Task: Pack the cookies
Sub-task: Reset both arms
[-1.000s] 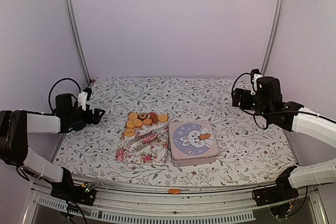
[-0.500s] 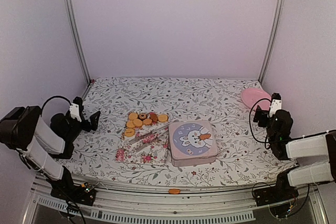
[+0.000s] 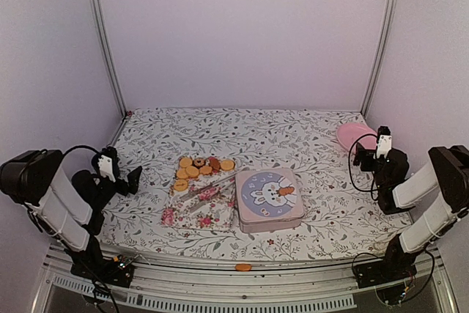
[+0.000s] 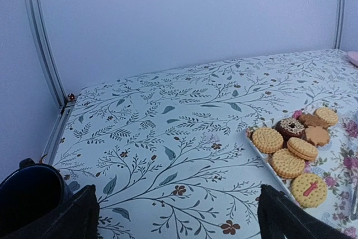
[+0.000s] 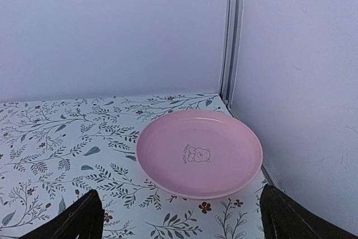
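The cookies (image 3: 201,166) lie in a loose cluster on the far end of a floral tray (image 3: 192,212) at the table's middle; most are golden, one is dark brown. In the left wrist view the cookies (image 4: 295,148) sit to the right, ahead of the fingers. My left gripper (image 3: 130,177) rests low at the left table edge, open and empty, well left of the cookies; its fingertips (image 4: 75,218) frame bare cloth. My right gripper (image 3: 362,154) sits low at the right edge, open and empty, facing the pink plate (image 5: 199,154).
A rounded pink tin (image 3: 270,198) with a rabbit lid stands shut just right of the floral tray. The pink plate (image 3: 355,135) lies in the far right corner. One stray orange cookie (image 3: 242,267) lies on the front rail. Metal posts stand at both back corners.
Both arms have drawn back, the right one also dropping, to low folded poses at the table's sides. The right arm's retreat uncovered the pink plate. Cookies and tin have not moved.
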